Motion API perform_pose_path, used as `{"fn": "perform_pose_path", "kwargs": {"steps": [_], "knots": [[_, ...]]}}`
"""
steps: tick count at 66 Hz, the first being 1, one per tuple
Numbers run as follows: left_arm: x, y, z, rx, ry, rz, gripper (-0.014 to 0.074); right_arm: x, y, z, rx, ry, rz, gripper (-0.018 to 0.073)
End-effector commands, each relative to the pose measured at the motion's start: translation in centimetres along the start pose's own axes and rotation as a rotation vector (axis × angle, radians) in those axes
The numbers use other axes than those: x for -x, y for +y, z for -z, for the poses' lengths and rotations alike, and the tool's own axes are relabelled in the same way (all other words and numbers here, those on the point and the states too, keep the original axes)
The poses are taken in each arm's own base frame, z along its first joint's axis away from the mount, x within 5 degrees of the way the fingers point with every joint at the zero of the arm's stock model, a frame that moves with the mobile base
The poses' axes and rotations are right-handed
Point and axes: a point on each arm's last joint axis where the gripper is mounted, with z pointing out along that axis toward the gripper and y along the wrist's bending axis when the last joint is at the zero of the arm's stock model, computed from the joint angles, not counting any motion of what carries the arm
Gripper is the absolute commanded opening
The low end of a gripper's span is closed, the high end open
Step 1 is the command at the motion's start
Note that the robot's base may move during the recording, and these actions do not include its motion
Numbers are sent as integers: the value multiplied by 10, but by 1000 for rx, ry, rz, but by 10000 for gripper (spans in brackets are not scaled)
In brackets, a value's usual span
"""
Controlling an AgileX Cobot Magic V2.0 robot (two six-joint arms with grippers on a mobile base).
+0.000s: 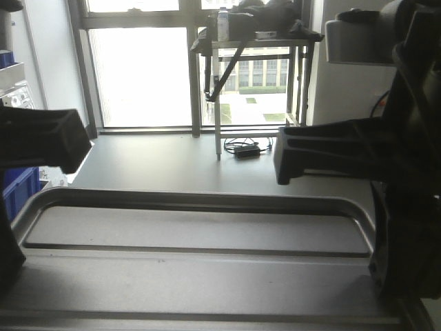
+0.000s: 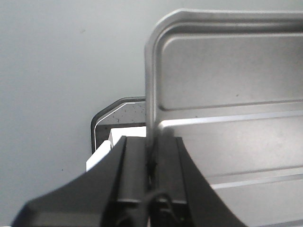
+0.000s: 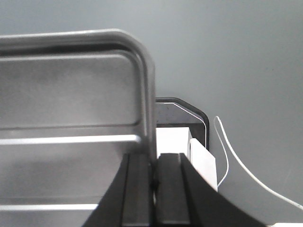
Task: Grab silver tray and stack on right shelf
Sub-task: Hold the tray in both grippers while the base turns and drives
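Tray status: silver tray (image 2: 227, 85) clamped at both ends. Left gripper (image 2: 151, 142) fingers (image 2: 135, 161) pinch left rim, one finger each side; right gripper (image 3: 154, 160) pinches right rim likewise. Tray floor lies inboard of both.

Daylight is pouring through the window (image 1: 141, 76) at eleven o'clock of the front view, blowing its panes out to white and turning the arms (image 1: 331, 148) into near-black silhouettes. The silver tray (image 1: 200, 231) is picking up a soft grey sheen. In the wrist views light is falling evenly; the left gripper (image 2: 151, 142) and right gripper (image 3: 154, 157) are showing dark and blurred at six o'clock, while the tray's ridges (image 2: 236, 118) are glinting.
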Motion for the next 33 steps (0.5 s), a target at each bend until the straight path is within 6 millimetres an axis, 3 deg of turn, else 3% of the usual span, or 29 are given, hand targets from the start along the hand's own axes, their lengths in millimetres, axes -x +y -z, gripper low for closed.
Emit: {"fn": "perform_pose_path", "kwargs": {"steps": [1, 33], "knots": [[2, -3, 10, -29, -27, -20, -91, 8, 3, 13, 59, -67, 3, 71], [2, -3, 10, -29, -27, -20, -91, 8, 3, 13, 59, -67, 3, 71]]}}
